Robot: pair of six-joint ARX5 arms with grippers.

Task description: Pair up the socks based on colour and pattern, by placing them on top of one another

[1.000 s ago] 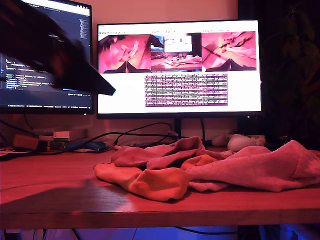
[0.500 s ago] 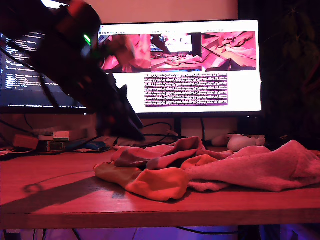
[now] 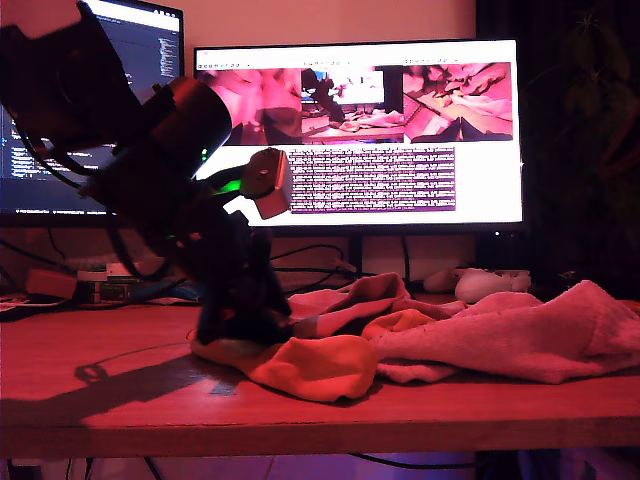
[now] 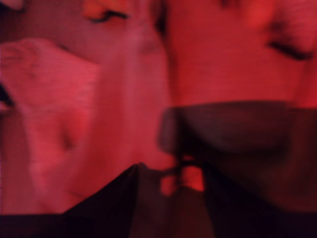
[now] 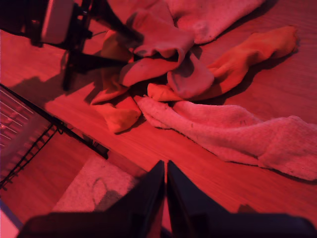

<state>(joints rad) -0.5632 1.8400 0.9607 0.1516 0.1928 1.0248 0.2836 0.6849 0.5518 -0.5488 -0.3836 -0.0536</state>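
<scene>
Nothing is paired yet, as far as I can judge: the socks lie in one tangled heap on the worktop [image 3: 120,400], and every pair is still to be sorted out and stacked.

Going from the exterior view's left, the worktop is bare there apart from shadow, which leaves good room to lay out pairs. Next comes my first claw [image 3: 240,325], pressed down into the left end of the heap beside the orange sock [image 3: 320,365]. Its wrist view is too close and blurred, so I cannot tell whether it is released or clenched on cloth; it shows only red fabric and a dark band right at the tips. Behind the orange sock lies a darker maroon sock [image 3: 350,300], partly over it, and a second orange sock [image 5: 252,49] trails out on the far side of the heap in the second wrist view. Toward the exterior view's right the pale fuzzy sock [image 3: 520,340] stretches long and reaches that picture's edge.

My second claw [image 5: 165,191] hangs above the worktop near that fuzzy sock, clenched with nothing between its tips.

The near edge of the worktop runs close under the orange sock, so I judge that anything dragged forward could slip off. Behind the heap, cables and monitors [image 3: 360,130] crowd the far side.
</scene>
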